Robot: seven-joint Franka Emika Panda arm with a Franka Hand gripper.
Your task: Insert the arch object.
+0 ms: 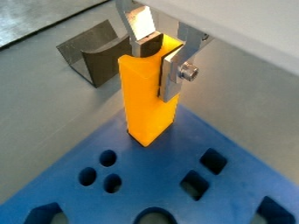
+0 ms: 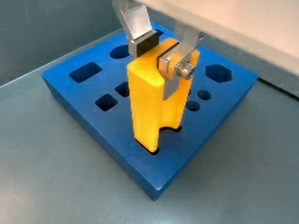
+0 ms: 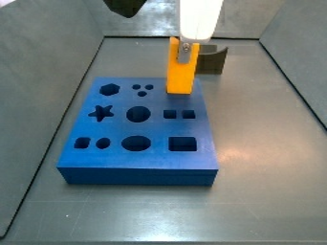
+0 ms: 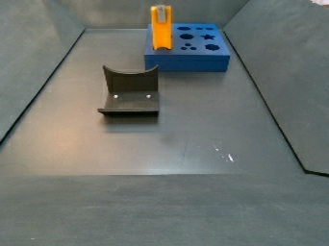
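The arch object (image 1: 149, 96) is a bright orange-yellow tall block. It stands upright at the edge of the blue board (image 1: 152, 166), with its foot in or on the board. In a wrist view (image 2: 152, 105) the arched notch shows at its foot. My gripper (image 1: 160, 66) is shut on the top of the arch object, one silver finger on each side. Both side views show the block (image 3: 182, 69) at the board's edge next to the fixture, with the gripper (image 3: 185, 40) above it. It shows small in a side view (image 4: 161, 29).
The blue board (image 3: 159, 129) has several shaped holes, among them a star, circles and squares. The dark fixture (image 4: 129, 91) with a curved notch stands on the grey floor beside the board; it also shows in a wrist view (image 1: 93, 52). Grey walls surround the floor.
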